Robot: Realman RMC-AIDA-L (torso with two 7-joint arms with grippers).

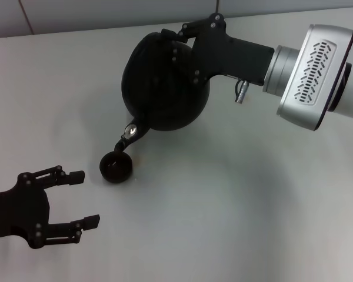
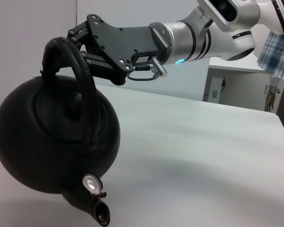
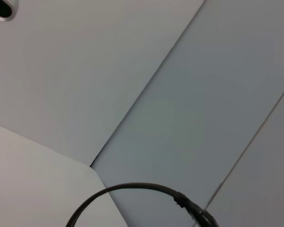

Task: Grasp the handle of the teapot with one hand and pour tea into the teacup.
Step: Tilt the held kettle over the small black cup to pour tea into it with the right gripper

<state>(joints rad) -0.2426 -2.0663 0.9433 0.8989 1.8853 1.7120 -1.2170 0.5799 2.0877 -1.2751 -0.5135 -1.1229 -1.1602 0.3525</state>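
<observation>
The black teapot [image 1: 162,88] hangs above the white table [image 1: 235,200], tipped steeply forward. Its spout [image 1: 129,136] points down at the small black teacup [image 1: 116,167] just below it. My right gripper [image 1: 185,30] is shut on the arched handle [image 2: 80,80] at the hoop's top, as the left wrist view shows [image 2: 78,40]. The teapot [image 2: 52,142] fills the near part of that view, with its spout [image 2: 97,210] lowest. My left gripper [image 1: 84,198] rests open near the table's front left, a little short of the cup. I cannot make out tea in the cup's dark inside.
The table's far edge meets a pale wall [image 1: 76,14]. In the left wrist view a white cabinet [image 2: 236,90] and a person in a plaid shirt [image 2: 279,52] stand beyond the table. The right wrist view holds wall, a table corner [image 3: 38,189] and a black cable [image 3: 146,189].
</observation>
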